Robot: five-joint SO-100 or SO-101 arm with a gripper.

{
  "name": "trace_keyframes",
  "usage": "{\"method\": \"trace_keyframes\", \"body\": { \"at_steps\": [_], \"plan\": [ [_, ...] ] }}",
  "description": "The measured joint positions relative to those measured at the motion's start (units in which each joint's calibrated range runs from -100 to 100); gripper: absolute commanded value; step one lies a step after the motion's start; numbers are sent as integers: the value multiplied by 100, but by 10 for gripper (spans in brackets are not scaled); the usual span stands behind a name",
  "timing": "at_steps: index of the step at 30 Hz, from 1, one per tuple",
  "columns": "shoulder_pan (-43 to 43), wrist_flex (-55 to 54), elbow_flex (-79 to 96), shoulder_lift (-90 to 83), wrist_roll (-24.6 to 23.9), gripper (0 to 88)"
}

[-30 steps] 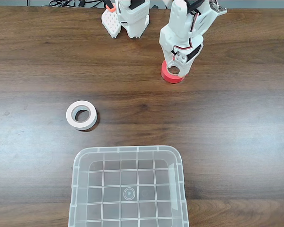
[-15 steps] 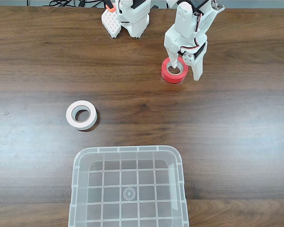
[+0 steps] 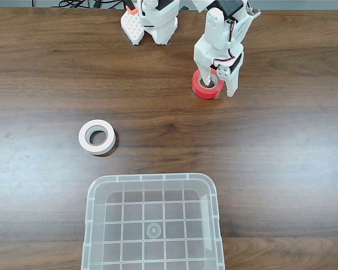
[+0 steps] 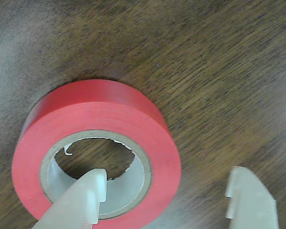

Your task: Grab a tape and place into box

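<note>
Grasp step: gripper jaws spread, straddling the tape wall; next, pinch, lift, carry to the box.

Dark brown wooden desk with horizontal grain, evenly lit, faint pale sheen across the boards. Along the far edge, a strip of light surface and a tangle of black cables. Close up in the wrist view, coarse streaked grain.

tape on bench, far side, right of centre | end effector straddles its right wall | second roll mid-left | box near edge, centre
</note>
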Motion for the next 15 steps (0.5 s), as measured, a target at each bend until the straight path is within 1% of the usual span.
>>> {"method": "trace_keyframes", "body": {
  "at_steps": [3,15],
  "plan": [
    [0,-59,0,151,16,108],
    [60,17,-108,460,16,107]
  ]
}}
